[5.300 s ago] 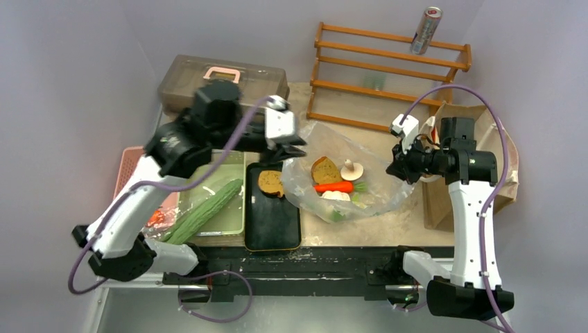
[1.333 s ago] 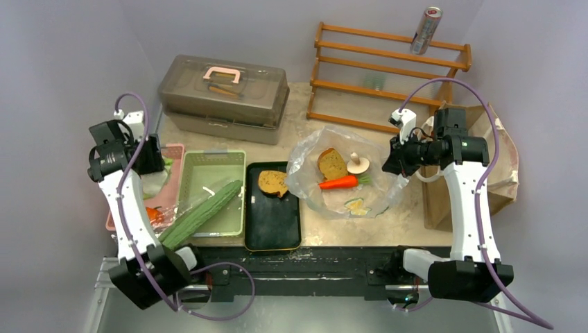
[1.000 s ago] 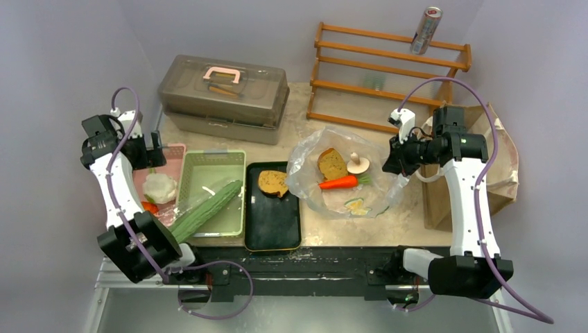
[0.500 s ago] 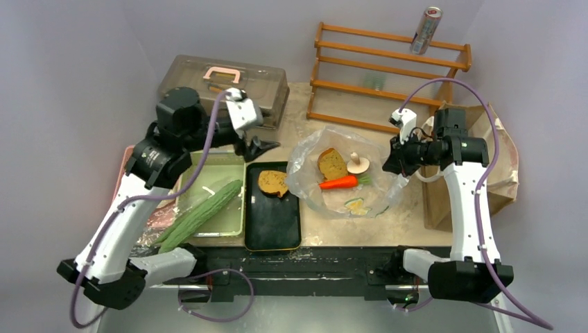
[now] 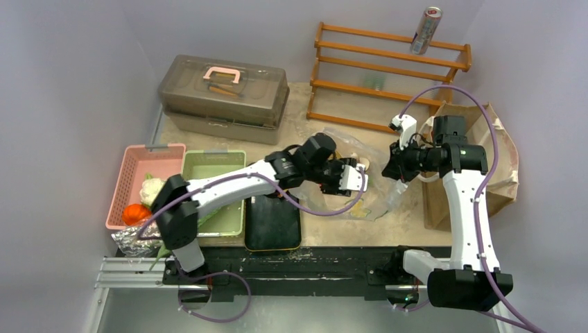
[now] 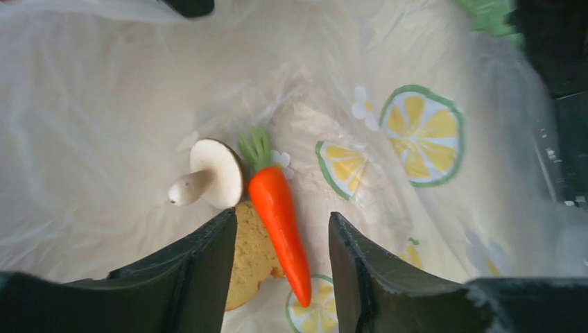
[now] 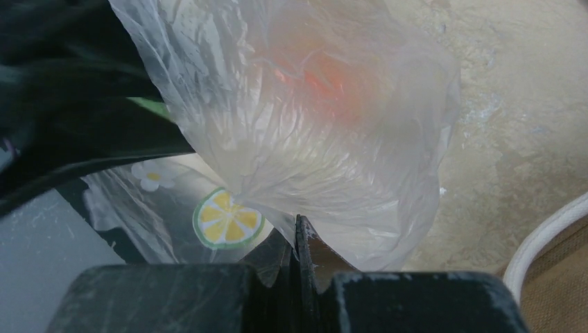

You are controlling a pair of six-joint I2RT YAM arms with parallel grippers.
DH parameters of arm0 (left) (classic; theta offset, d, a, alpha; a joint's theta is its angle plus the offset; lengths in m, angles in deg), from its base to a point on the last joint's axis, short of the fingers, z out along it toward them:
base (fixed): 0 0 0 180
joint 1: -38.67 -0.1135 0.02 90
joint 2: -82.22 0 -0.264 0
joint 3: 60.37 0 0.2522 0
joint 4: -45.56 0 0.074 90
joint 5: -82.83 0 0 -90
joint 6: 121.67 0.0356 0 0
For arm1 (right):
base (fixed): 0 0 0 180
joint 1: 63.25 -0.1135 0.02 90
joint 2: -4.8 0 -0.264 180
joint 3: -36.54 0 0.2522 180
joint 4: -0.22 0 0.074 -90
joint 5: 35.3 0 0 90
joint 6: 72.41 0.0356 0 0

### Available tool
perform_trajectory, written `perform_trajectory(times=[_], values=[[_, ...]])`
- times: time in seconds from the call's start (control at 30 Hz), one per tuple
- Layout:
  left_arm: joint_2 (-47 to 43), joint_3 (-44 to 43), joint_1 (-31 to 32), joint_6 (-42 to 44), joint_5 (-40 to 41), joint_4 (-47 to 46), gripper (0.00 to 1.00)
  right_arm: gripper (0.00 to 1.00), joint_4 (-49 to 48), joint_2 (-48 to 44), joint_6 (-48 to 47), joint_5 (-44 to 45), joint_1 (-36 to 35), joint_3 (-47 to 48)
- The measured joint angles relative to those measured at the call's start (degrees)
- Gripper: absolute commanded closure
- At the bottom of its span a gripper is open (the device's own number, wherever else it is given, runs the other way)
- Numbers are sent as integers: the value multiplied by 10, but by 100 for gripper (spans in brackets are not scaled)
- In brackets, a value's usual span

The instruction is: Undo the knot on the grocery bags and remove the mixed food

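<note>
The transparent plastic bag lies open mid-table, printed with lemon slices. My right gripper is shut on a pinch of its film at the right rim and holds it up. My left gripper is open and reaches down into the bag. In the left wrist view its jaws straddle the orange carrot without touching it. A mushroom and a toast slice lie beside the carrot. The brown paper bag stands behind the right arm.
A pink basket at the left holds cauliflower and a tomato; a foil wrap lies in front. A green basket, black tray, lidded case, wooden rack and silver can surround the bag.
My left arm swung from the pink basket, where the cauliflower stays, across the green basket and into the plastic bag, over the carrot. My right gripper keeps its hold on the bag.
</note>
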Motion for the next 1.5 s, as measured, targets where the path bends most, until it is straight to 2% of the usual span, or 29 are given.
perform_trajectory(times=[0.13, 0.33, 0.67, 0.83, 1.0, 1.2, 1.37, 1.5], values=[[73, 7, 6, 30, 35, -53, 39, 100, 15, 0, -11, 13, 0, -9], [146, 19, 7, 54, 76, -114, 42, 100, 30, -13, -18, 24, 0, -29], [227, 19, 7, 69, 175, -134, 40, 100, 25, -13, 9, 41, 0, -39], [248, -9, 7, 69, 213, -118, 53, 100, 21, 3, 19, 43, 0, -39], [282, -68, 7, 57, 247, -67, 72, 100, 18, 5, 24, 43, 0, -39], [251, -56, 7, 30, 225, -22, 98, 100, 13, 5, 25, 44, 0, -39], [150, 4, 7, 8, 198, -12, 100, 100, 10, 6, 25, 44, 0, -39], [63, 38, 7, -10, 187, -37, 100, 100, 9, 6, 25, 44, 0, -39]])
